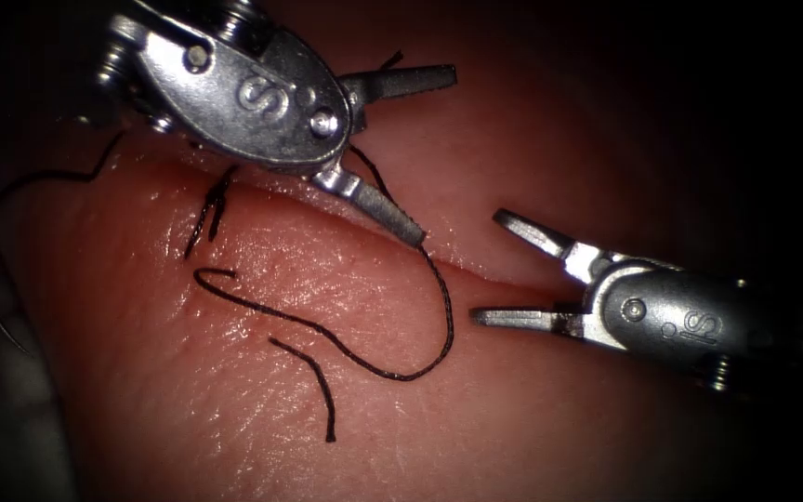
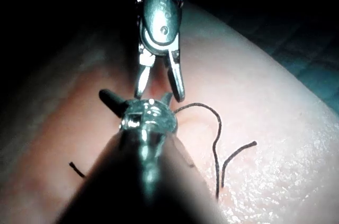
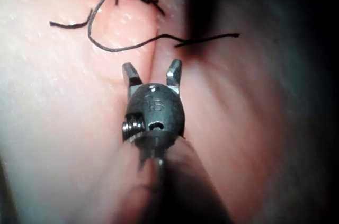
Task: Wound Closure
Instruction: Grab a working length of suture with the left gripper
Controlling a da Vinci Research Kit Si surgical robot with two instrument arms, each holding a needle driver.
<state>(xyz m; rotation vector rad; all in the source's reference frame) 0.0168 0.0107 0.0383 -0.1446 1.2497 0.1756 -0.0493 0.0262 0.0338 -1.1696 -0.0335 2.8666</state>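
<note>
1. Left tool (image 1: 411, 153): jaws spread wide over the cut (image 1: 476, 270), gripping nothing; thread (image 1: 392, 372) runs under its lower jaw.
2. Right tool (image 1: 499, 270): jaws apart, empty, straddling the cut.
3. Thread loops across the tissue (image 1: 234, 418) below the cut; a cut end (image 1: 313, 376) lies beside it.
4. Needle: cannot tell where.

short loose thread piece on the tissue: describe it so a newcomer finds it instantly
On the tissue, look below the cut, under the long thread that loops from the left tool. The cut end of thread lies there alone, short, gently bent, both ends free.
</note>
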